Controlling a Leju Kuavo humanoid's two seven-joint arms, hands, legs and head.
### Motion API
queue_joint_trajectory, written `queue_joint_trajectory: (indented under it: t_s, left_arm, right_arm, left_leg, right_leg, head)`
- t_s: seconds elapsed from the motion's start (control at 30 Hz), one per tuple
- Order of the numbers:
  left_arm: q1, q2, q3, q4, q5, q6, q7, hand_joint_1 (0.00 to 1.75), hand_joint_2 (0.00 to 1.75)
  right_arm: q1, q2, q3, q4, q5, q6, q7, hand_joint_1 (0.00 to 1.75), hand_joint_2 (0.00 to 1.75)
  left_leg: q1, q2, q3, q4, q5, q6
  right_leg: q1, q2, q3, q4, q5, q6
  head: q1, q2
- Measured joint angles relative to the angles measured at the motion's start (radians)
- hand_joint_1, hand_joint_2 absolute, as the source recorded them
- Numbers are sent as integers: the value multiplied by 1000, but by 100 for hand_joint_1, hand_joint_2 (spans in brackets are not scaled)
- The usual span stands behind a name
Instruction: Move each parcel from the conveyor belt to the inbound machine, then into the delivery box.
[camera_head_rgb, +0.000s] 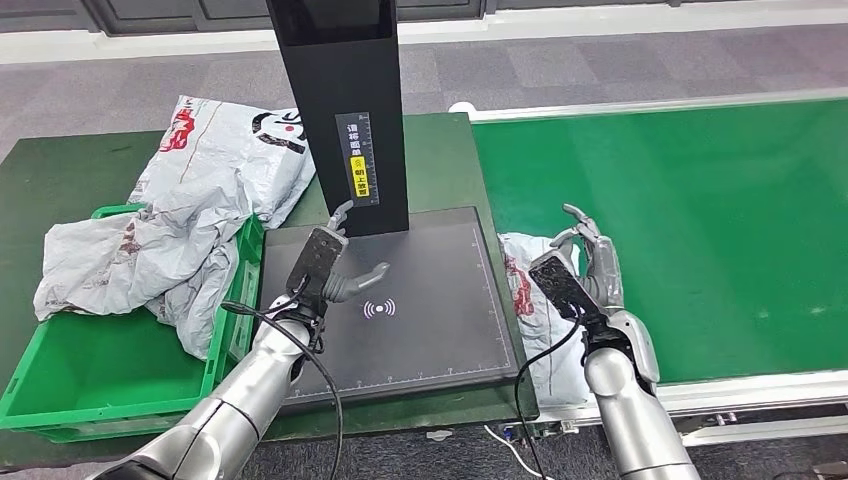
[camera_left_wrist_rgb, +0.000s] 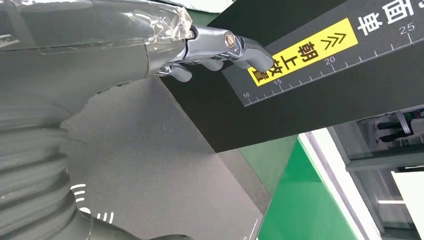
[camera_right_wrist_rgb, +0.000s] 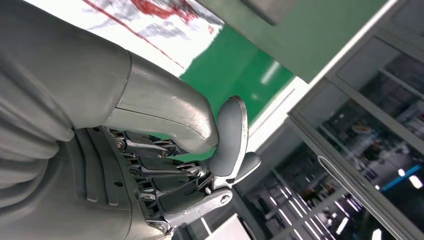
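A white parcel (camera_head_rgb: 530, 310) with red print lies at the left end of the green conveyor belt (camera_head_rgb: 700, 230), hanging over the belt's near edge, just beside the right edge of the black scanner plate (camera_head_rgb: 420, 320). The right hand (camera_head_rgb: 590, 262) stands just right of this parcel, fingers mostly closed and holding nothing; whether it touches the bag I cannot tell. The belt to the right and far side of it is bare green. The left hand (camera_head_rgb: 338, 270) hovers over the far left part of the plate, fingers loosely spread and empty, its fingertips (camera_left_wrist_rgb: 255, 57) near the black upright column (camera_head_rgb: 345, 100) that rises from the plate's far edge. The plate carries a white wireless mark (camera_head_rgb: 379, 308) at its middle and ruler ticks along its near and right edges. The column bears a yellow label (camera_left_wrist_rgb: 305, 50) with black Chinese characters and arrows, beside a ruler with 10, 15, 20 and 25. Left of the plate, a green bin (camera_head_rgb: 90, 380) holds crumpled grey-white bags (camera_head_rgb: 150, 260), and another printed white bag (camera_head_rgb: 235, 150) lies on the dark green table (camera_head_rgb: 60, 170) beyond it.
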Motion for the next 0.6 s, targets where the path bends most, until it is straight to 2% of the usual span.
queue_joint_trajectory:
  t_s: [0.6]
  left_arm:
    - [0, 0, 6, 0, 0, 2, 0, 0, 175]
  right_arm:
    - [1, 1, 0, -44, -7, -3, -12, 175, 175]
  left_leg:
    - [-1, 0, 0, 0, 0, 0]
  right_leg:
    - [0, 0, 0, 0, 0, 1]
  head:
    - [0, 0]
